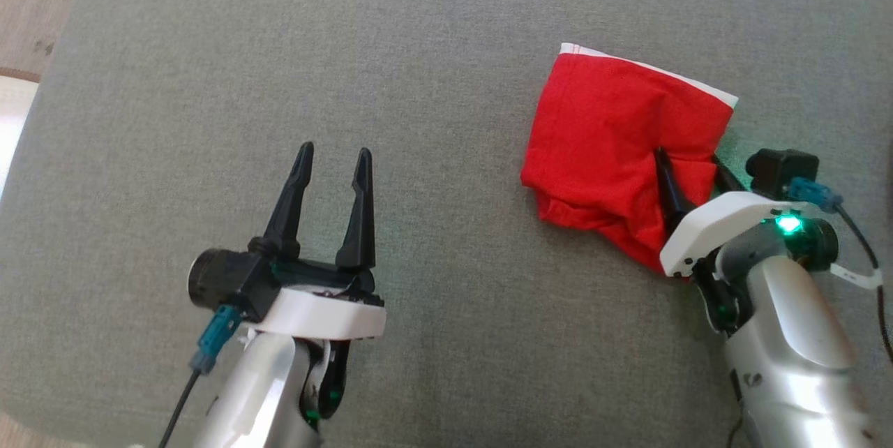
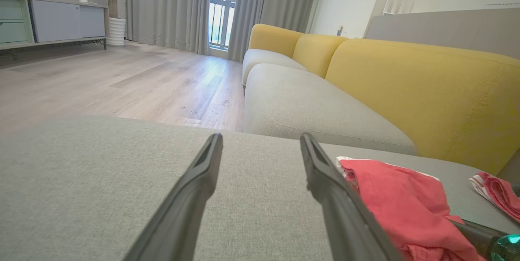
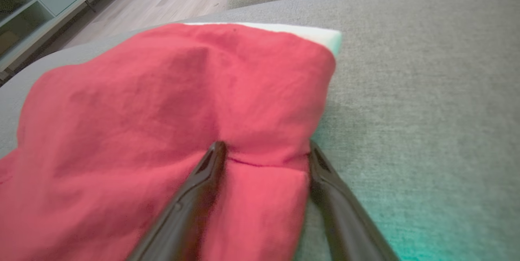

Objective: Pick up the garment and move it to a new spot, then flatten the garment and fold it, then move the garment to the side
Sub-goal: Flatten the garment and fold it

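The right tool [image 1: 687,157] spread astride red garment [image 1: 607,120] edge; left tool [image 1: 335,149] spread, empty.

Head view: high up, looks down on the grey cushion [image 1: 446,29].
Left wrist view: low, looks along the grey cushion toward the yellow sofa [image 2: 426,86].
Right wrist view: very close over the red garment [image 3: 162,102].
Shared: all three see the red garment.

Grey cushion [image 1: 279,50] w/ red garment [image 1: 607,134] lying on it.
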Available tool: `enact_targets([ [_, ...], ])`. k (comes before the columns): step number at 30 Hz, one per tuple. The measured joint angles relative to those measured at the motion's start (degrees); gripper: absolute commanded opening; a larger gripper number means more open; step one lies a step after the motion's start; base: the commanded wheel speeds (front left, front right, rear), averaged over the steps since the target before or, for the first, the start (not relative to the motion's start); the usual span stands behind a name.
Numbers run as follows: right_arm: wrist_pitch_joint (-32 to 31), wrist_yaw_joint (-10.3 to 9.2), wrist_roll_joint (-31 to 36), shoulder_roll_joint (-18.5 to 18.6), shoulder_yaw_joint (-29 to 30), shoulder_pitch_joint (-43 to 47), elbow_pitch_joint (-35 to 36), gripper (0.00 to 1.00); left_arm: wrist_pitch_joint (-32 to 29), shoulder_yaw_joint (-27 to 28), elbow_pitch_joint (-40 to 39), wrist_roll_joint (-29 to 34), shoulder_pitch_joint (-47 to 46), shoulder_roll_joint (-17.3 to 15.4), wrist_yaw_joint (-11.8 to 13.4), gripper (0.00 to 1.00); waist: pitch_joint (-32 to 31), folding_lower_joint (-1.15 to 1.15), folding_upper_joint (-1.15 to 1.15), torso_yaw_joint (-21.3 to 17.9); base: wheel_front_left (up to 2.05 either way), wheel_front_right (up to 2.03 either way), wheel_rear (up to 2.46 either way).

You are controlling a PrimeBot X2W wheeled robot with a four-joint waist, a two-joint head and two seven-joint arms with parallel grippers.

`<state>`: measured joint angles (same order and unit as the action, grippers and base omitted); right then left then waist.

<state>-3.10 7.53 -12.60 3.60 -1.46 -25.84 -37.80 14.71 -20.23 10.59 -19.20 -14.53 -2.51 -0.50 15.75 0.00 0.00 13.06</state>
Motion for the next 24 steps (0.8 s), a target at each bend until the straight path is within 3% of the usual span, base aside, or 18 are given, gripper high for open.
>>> enact_targets([
  [1,0.19,0.00,0.10,0.08,-0.42,-0.12,-0.13,0.00,0.00,0.04,0.03,0.00,-0.20,0.00,-0.01,1.00,-0.07,0.00,0.00,-0.10,0.00,0.00,0.00],
  [15,4.60,0.01,14.55,1.18,-4.56,-0.58,3.66,0.00,0.00,2.36,0.09,1.13,-0.17,0.01,-0.60,1.00,-2.70,0.00,0.00,-5.76,0.00,0.00,0.00],
  [17,4.17,0.01,15.22,3.83,-6.38,-0.64,5.37,0.00,0.00,2.91,0.10,1.31,-0.09,0.01,-0.83,1.00,-3.17,0.00,0.00,-6.86,0.00,0.00,0.00],
  [18,3.16,0.01,15.15,7.67,-8.29,-0.68,7.10,0.00,0.00,3.22,0.10,1.62,-0.02,0.01,-1.03,1.00,-3.57,0.00,0.00,-7.92,0.00,0.00,0.00],
  [24,-1.33,0.01,9.10,22.15,-13.92,-0.70,11.47,0.00,0.00,3.44,0.07,1.62,0.49,0.01,-1.10,1.00,-3.75,0.00,0.00,-10.07,0.00,0.00,0.00],
])
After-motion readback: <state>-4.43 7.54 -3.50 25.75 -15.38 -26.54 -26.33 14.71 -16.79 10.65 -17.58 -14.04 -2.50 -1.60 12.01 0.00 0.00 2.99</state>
